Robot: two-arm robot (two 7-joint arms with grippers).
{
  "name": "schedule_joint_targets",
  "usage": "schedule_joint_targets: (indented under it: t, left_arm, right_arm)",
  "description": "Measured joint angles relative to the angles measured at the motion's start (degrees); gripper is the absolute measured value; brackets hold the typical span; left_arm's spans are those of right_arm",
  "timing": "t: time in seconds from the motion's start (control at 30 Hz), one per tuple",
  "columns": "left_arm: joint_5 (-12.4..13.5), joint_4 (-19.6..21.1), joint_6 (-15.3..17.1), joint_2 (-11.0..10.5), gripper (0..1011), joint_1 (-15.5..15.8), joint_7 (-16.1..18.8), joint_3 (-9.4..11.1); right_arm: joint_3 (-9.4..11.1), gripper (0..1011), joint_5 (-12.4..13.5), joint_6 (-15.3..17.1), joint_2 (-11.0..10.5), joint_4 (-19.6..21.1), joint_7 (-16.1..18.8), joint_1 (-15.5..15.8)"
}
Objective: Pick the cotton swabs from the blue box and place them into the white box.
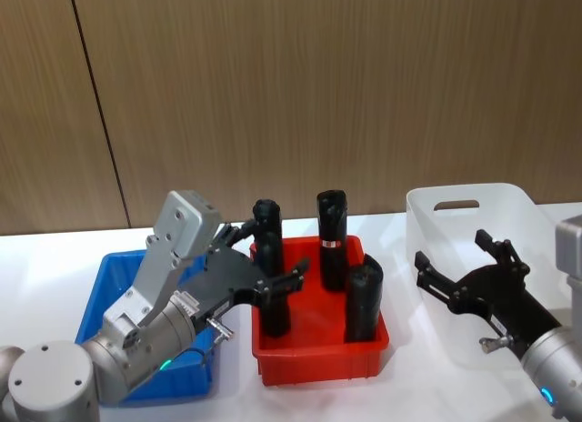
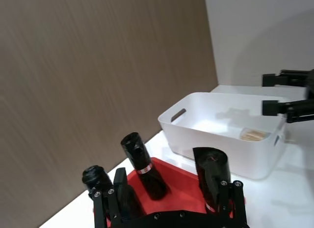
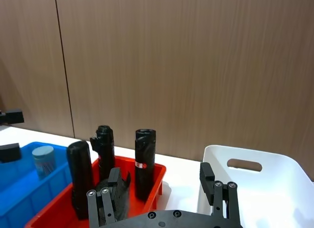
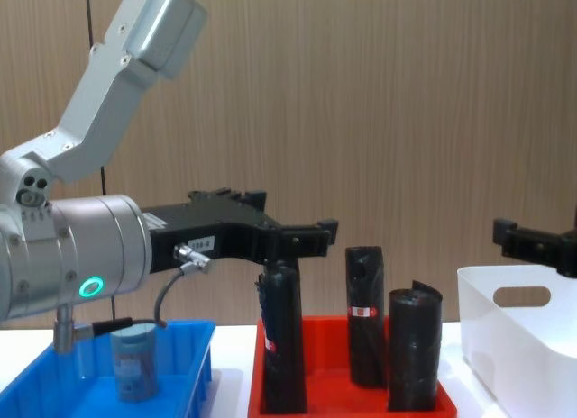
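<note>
A white table (image 1: 55,249) is seen before a wood-panelled wall. On it three containers are set in a row. The white box (image 1: 509,204), the tallest, is placed at three o'clock of the middle one. The blue box (image 1: 107,275) is placed at nine o'clock and is partly covered by the left arm. Between them the red tray (image 1: 318,363) is set, close beside the blue box.

The left gripper (image 1: 273,249) is held in the air above the tray's nine o'clock edge, pointing toward three o'clock. Its fingers are spread wide and nothing is gripped between them. The right gripper (image 1: 452,249) is held over the white box, above its rim, pointing toward ten o'clock. It too is spread wide and nothing is carried in it.

The red tray is filled with tall black rolls (image 1: 332,224), all stood upright. One tub of cotton swabs (image 4: 133,362) is stood upright on the floor of the blue box, below the left arm. A second tub of cotton swabs (image 2: 254,135) is seen on the floor of the white box, close to one wall, its tan sticks showing. Whether it is upright cannot be told.
</note>
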State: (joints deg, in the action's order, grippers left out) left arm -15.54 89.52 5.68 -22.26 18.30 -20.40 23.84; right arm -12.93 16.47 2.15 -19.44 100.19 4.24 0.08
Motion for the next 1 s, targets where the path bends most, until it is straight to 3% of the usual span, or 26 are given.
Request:
schedule_joint_targets:
  t: [0.67,1.0]
  left_arm:
    - [3.2,2.89,-3.78,0.31,1004,-3.67,15.26,1.74]
    - [4.07,3.69,-4.89,0.39,1004,-4.7,19.52,2.21]
  right_arm:
    - [-0.01,1002,-0.01,-0.21,0.1,1.05,-0.45,0.77]
    - [-0.01,1002,-0.01,-0.2,0.1,1.05,-0.43,0.77]
